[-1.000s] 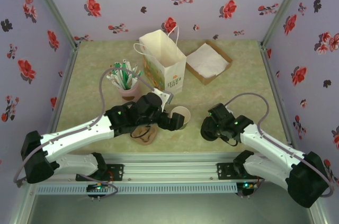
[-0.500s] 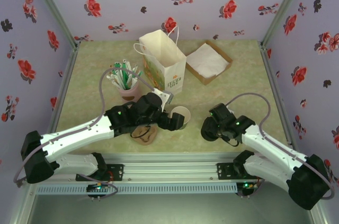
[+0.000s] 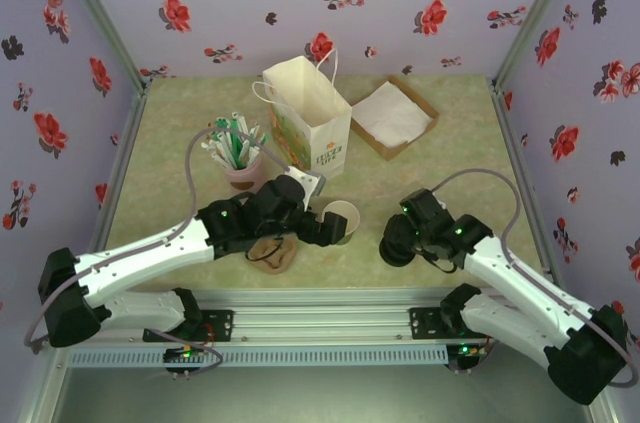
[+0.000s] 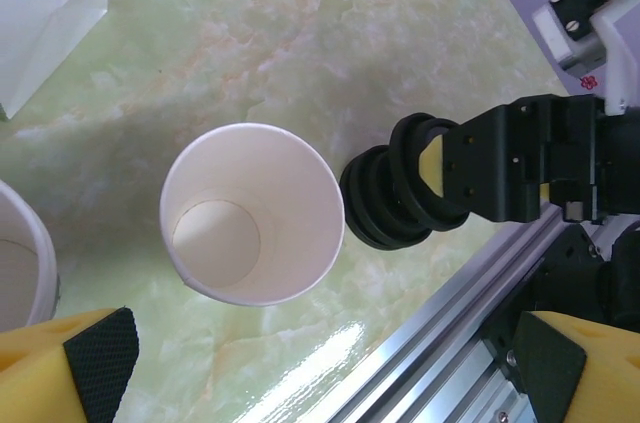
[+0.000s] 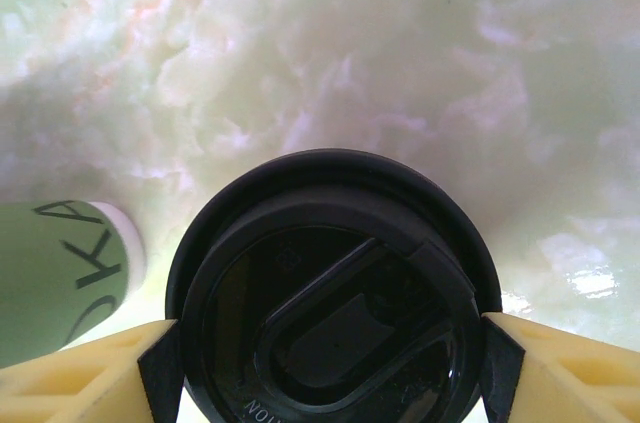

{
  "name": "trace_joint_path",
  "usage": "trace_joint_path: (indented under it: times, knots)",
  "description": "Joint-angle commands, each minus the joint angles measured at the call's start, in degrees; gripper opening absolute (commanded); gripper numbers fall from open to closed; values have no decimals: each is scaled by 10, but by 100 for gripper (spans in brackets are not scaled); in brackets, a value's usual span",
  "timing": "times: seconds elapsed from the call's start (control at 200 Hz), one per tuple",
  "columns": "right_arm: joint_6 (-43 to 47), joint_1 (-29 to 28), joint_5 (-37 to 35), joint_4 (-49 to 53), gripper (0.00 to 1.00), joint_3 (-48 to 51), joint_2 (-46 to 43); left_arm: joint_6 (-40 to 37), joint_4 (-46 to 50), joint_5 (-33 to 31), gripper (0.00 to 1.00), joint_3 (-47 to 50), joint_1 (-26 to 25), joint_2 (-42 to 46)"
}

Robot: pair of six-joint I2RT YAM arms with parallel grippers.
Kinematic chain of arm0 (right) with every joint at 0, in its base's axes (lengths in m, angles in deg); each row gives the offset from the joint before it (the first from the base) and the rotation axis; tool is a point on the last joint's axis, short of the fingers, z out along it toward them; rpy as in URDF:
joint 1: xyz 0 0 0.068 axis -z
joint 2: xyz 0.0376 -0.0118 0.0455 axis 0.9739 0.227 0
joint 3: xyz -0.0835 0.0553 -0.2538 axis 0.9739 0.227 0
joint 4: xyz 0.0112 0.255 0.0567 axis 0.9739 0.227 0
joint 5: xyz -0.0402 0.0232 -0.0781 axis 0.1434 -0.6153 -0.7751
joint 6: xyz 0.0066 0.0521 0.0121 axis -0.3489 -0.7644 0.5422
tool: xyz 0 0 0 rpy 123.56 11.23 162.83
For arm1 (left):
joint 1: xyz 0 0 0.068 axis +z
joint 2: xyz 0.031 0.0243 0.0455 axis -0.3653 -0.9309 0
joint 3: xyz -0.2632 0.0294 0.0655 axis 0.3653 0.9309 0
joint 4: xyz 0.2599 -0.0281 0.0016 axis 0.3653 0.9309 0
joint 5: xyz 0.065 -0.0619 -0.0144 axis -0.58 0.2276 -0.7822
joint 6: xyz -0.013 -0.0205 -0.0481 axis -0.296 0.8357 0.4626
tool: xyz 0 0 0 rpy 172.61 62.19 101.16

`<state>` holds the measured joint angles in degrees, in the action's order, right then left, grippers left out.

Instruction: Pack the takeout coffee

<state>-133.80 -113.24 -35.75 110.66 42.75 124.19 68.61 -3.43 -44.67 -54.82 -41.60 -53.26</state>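
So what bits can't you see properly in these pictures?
Top view: the brown cup carrier is mostly hidden under the left arm.
Top view: the inside of the paper bag is hidden by its own walls.
Right wrist view: the black lid, held in the right gripper, is cut off by the bottom edge.
Left wrist view: a white rim is cut off by the left edge; I cannot tell what it belongs to.

Raised letters "NOI" on the black lid (image 5: 330,323); dark letters like "KA" on the cup (image 5: 60,273); paper bag (image 3: 310,123) print only partly readable.
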Motion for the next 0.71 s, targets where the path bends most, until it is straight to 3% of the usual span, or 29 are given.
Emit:
trace_joint_path:
  times: [0.0, 0.38, 0.7]
  knots:
    - [30, 3, -17, 42, 75, -35, -12, -14, -2, -31, 99, 10, -4, 32]
    - [104, 0, 25, 69, 73, -148, 10, -43, -41, -57, 99, 50, -4, 136]
    - [140, -45, 40, 70, 73, -238, 105, -110, 41, -60, 99, 28, -4, 206]
